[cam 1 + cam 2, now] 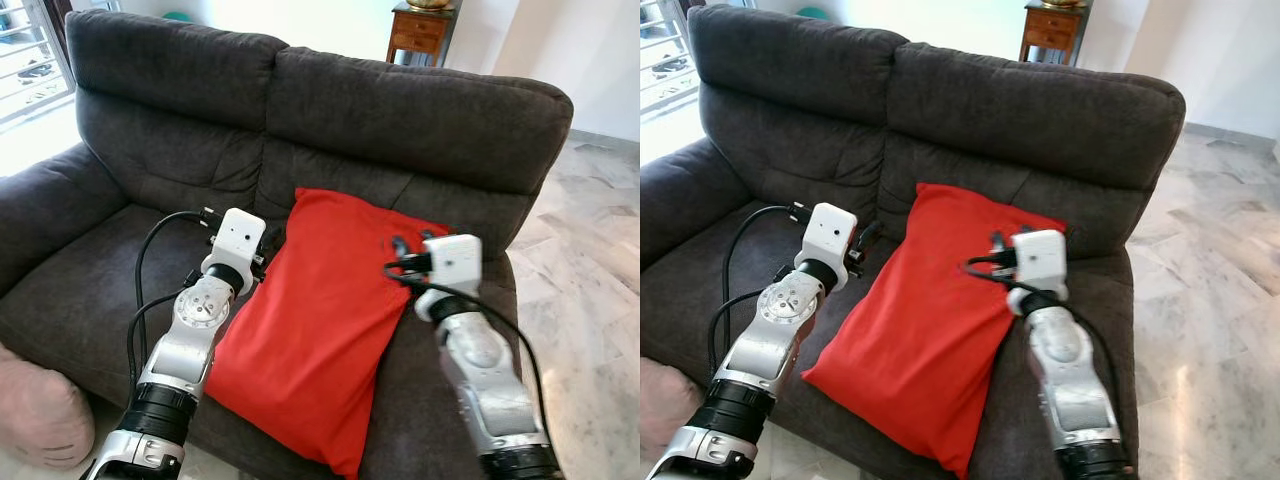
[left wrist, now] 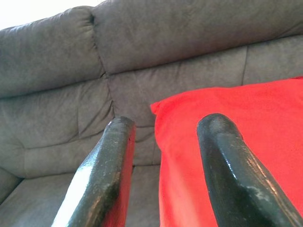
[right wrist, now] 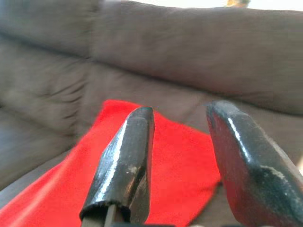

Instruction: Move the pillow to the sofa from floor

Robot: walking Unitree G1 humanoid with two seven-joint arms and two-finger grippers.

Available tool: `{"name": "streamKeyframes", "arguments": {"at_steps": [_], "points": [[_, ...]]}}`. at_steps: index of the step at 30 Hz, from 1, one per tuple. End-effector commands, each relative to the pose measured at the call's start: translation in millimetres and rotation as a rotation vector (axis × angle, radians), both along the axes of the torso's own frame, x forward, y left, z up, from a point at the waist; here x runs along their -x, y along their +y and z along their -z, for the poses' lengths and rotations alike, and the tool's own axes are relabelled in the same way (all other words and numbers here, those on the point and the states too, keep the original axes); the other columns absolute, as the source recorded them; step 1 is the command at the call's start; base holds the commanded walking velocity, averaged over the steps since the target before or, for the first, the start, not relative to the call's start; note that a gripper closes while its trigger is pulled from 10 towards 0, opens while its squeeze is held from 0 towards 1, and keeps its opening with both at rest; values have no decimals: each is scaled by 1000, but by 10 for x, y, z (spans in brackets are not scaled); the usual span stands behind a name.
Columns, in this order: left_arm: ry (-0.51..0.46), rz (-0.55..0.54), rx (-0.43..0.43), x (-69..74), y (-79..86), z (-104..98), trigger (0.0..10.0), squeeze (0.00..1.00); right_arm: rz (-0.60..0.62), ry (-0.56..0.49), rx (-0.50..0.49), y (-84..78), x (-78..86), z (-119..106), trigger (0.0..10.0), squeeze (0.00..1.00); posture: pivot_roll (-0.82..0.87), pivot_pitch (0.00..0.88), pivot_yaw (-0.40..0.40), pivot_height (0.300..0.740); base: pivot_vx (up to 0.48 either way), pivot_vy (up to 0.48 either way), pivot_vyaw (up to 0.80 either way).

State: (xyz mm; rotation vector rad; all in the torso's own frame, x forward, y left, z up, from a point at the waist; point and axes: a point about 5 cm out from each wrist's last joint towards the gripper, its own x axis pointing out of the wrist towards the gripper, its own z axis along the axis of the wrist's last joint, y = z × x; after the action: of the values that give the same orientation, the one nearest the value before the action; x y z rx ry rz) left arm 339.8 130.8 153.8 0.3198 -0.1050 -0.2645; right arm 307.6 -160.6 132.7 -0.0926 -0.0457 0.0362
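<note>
- Left gripper [image 2: 161, 156]: fingers spread, nothing between them; it sits at the left edge of the pillow, pointed at the sofa back.
- Right gripper [image 3: 182, 142]: fingers parted as well, empty, hovering over the pillow's upper right corner.
- Pillow [image 1: 320, 320]: red, lying flat on the right seat cushion, top edge leaning against the backrest, lower corner hanging a little past the seat front. Off the floor, so the placing looks done.
- Both arms flank the pillow, one each side; I judge this a two-sided carry just let go.
- Sofa [image 1: 180, 130]: dark grey, two seats; left seat bare.
- Pink cushion [image 1: 40, 410] low beside the sofa's left front.
- Wooden side table [image 1: 420, 30] behind the sofa; marble floor [image 1: 590, 230] to the right.
</note>
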Motion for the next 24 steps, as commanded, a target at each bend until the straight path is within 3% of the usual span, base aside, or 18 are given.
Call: {"name": "streamKeyframes", "arguments": {"at_steps": [1,2,3,4,5,8,9,10,11,12,14,19,20,24], "points": [[24,-1,-27,35,13,144,10000,0,93,-3,-25,-216,3,44,10000,0,-31,0,-55,740,0,0,0],[24,-1,-27,35,13,144,10000,0,93,-3,-25,-216,3,44,10000,0,-31,0,-55,740,0,0,0],[58,-25,-12,60,81,268,10000,0,151,13,-44,-356,20,122,10000,0,-35,0,-53,740,0,0,0],[58,-25,-12,60,81,268,10000,0,151,13,-44,-356,20,122,10000,0,-35,0,-53,740,0,0,0],[90,-48,8,84,144,371,10000,0,184,43,-47,-455,49,227,10000,0,-35,0,-51,740,0,0,0],[122,-68,23,107,201,466,10000,0,213,77,-42,-541,85,332,10000,0,-32,0,-50,740,0,0,0],[167,-101,35,143,289,599,10000,0,257,128,-36,-658,152,500,10000,0,-34,0,-47,740,0,0,0],[167,-101,35,143,289,599,10000,0,257,128,-36,-658,152,500,10000,0,-34,0,-47,740,0,0,0],[233,-148,42,210,419,791,10000,0,320,222,-6,-825,285,778,10000,0,-36,0,-46,740,0,0,0],[262,-165,43,244,463,873,10000,0,353,269,-9,-898,355,906,10000,0,-34,0,-39,740,0,0,0],[289,-181,43,284,501,958,10000,0,393,327,-11,-977,442,1048,10000,0,-33,0,-37,740,0,0,0],[343,-213,41,387,572,1138,10000,0,421,470,-12,-1035,636,1358,10000,0,-39,0,-29,740,0,0,0],[383,-252,79,459,633,1262,10000,0,430,579,12,-1045,793,1560,10000,0,-29,0,-28,740,0,0,0],[422,-319,106,567,805,1384,10000,0,422,670,-9,-1018,965,1733,10000,0,-33,0,-27,740,0,0,0]]}}
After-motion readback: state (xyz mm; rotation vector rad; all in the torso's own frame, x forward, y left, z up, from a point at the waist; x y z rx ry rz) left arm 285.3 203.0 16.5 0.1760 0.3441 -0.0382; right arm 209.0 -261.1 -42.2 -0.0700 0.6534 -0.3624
